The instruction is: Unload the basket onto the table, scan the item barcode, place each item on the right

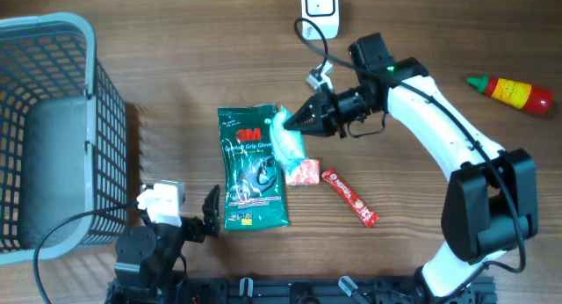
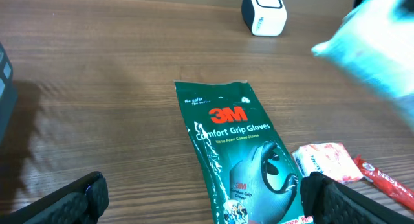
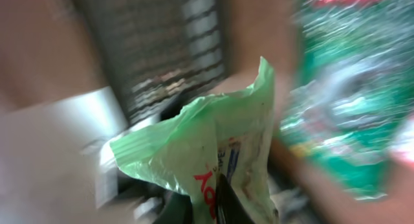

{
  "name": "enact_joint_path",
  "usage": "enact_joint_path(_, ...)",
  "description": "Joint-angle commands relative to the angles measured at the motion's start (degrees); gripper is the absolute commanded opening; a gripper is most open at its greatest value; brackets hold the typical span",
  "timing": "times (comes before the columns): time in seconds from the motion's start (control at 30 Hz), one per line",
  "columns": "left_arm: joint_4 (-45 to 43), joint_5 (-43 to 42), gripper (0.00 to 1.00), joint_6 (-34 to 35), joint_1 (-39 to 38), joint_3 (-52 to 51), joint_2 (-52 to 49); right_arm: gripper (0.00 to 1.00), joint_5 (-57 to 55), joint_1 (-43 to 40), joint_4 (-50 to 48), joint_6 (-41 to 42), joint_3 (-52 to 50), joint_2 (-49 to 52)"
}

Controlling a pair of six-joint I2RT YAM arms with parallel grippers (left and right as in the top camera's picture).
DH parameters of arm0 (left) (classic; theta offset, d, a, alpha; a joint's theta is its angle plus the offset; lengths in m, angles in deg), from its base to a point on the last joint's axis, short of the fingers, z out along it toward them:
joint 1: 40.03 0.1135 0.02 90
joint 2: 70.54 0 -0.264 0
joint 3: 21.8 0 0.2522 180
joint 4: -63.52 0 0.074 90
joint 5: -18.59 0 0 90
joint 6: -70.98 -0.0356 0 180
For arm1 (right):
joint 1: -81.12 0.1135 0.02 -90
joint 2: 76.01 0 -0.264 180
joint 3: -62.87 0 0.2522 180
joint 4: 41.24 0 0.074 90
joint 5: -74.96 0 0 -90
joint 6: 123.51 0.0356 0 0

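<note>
Overhead view: right gripper (image 1: 297, 119), jaws closed, pinches a pale green pouch (image 1: 288, 139) held over the top right corner of a green glove pack (image 1: 253, 168), below the white scanner (image 1: 320, 1) on the wooden table (image 1: 421, 242). Left gripper (image 1: 209, 214) rests by the near edge, jaws fully apart, holding nothing.

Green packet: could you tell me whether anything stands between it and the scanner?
Nothing visible does. Between the packet, held by the right gripper, and the scanner lie only bare table and a thin cable.
</note>
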Motion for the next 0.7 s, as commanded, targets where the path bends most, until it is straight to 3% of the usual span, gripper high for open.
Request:
enact_joint_path(0.0,-0.17,-0.87,1.0,-1.11,-0.13,-0.04,0.35,0.04,-24.02,-1.07,-0.61,-1.7,1.55,0.48)
enact_joint_path(0.2,-0.17,-0.87,1.0,-1.11,-0.13,-0.04,0.35,0.05,-28.17,-4.33,-0.68,-2.97,12.44,0.17)
enact_joint_path(0.33,-0.17,-0.87,1.0,-1.11,-0.13,-0.04,0.37,0.05,-43.91,-3.72,-3.74,-1.18,21.46,0.17)
enact_joint_path(0.67,-0.17,-0.87,1.0,-1.11,-0.13,-0.04,0.37,0.05,-53.2,-3.56,-33.03,-0.11,22.45,11.34)
